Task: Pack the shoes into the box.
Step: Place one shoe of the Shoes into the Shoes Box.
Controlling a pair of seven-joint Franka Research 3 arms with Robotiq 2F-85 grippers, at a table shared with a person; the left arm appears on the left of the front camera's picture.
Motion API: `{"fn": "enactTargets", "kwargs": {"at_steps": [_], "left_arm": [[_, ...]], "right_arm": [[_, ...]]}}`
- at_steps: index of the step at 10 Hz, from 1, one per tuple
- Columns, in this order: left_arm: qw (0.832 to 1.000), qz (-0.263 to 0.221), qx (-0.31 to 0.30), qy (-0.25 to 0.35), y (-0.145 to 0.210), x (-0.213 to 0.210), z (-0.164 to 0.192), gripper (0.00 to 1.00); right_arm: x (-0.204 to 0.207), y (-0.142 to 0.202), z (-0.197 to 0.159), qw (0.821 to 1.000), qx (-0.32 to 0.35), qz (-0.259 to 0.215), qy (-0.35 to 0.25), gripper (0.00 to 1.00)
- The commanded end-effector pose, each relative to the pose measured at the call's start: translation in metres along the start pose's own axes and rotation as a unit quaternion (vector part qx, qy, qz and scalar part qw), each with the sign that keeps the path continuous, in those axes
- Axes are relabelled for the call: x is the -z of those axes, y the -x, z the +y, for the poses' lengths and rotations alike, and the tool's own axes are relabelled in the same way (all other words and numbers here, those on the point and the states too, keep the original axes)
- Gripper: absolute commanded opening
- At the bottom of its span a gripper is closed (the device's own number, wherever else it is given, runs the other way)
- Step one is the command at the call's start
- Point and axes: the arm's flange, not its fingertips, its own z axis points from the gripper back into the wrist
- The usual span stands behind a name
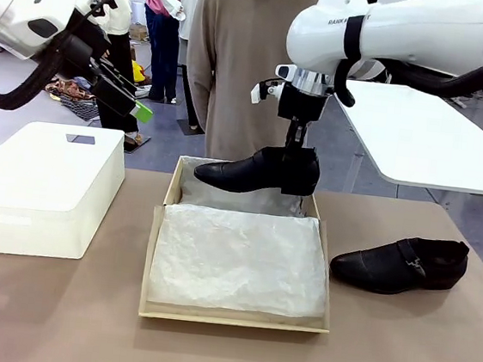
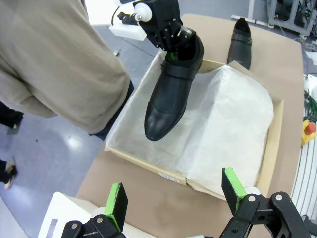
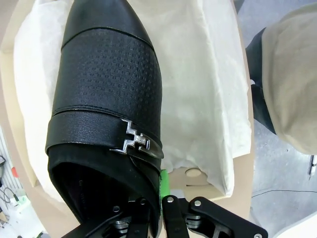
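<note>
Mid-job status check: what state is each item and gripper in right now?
Tan cardboard shoebox: open, lined with white tissue paper.
Black leather dress shoe: held up over the shoebox's far end.
Second black leather shoe: lying on table, right of shoebox.
Left gripper: open, empty.
Right gripper: shut on held shoe's heel end.

bright, even overhead light, soft shadows (wrist views bend at edges).

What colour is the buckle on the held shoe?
Silver: the buckle stands out against the black shoe. It shows best in the right wrist view.
</note>
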Motion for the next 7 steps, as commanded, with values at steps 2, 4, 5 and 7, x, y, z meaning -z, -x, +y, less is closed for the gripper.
{"fn": "enactTargets", "kwargs": {"at_steps": [2,4,5,7], "left_arm": [[1.000,-0.009,0.003,0.009,0.002,0.001,0.002,1.00],[1.000,-0.009,0.003,0.009,0.002,0.001,0.002,1.00],[1.000,-0.009,0.003,0.009,0.002,0.001,0.002,1.00],[1.000,-0.009,0.003,0.009,0.002,0.001,0.002,1.00]], "right_arm": [[0.012,-0.011,-0.005,1.000,0.016,0.005,0.020,0.00],[0.024,-0.014,-0.009,1.000,0.018,0.001,0.015,0.00],[0.031,-0.016,-0.012,1.000,0.016,0.002,0.007,0.00],[0.044,-0.018,-0.016,1.000,0.016,0.008,0.010,0.00]]}}
